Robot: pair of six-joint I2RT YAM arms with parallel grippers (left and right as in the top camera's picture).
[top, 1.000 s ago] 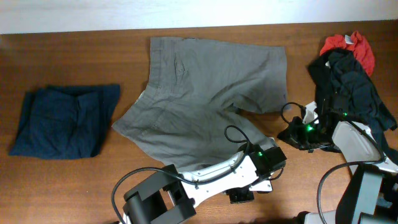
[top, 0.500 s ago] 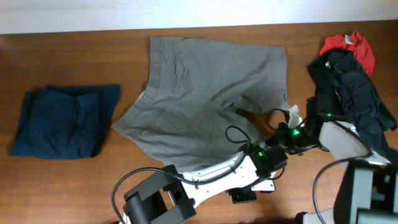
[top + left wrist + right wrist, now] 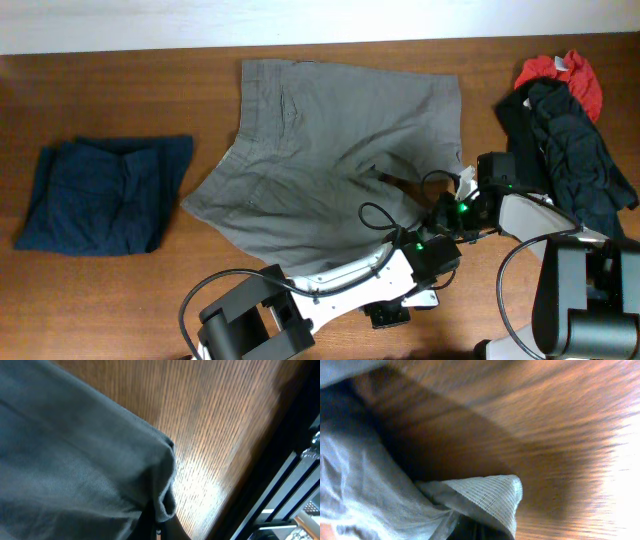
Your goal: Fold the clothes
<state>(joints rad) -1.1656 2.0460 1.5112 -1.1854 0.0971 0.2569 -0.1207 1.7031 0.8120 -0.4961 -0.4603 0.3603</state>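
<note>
Reddish-brown wood-grain table (image 3: 100, 100) with bright glare, pale strip (image 3: 300, 20) along its far edge.

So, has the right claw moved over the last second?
Yes. In the overhead view the right claw slid left, away from the black clothes pile, onto the hem of the grey shorts.

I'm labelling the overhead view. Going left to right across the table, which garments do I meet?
In order: navy garment → grey shorts → black and red pile.
</note>
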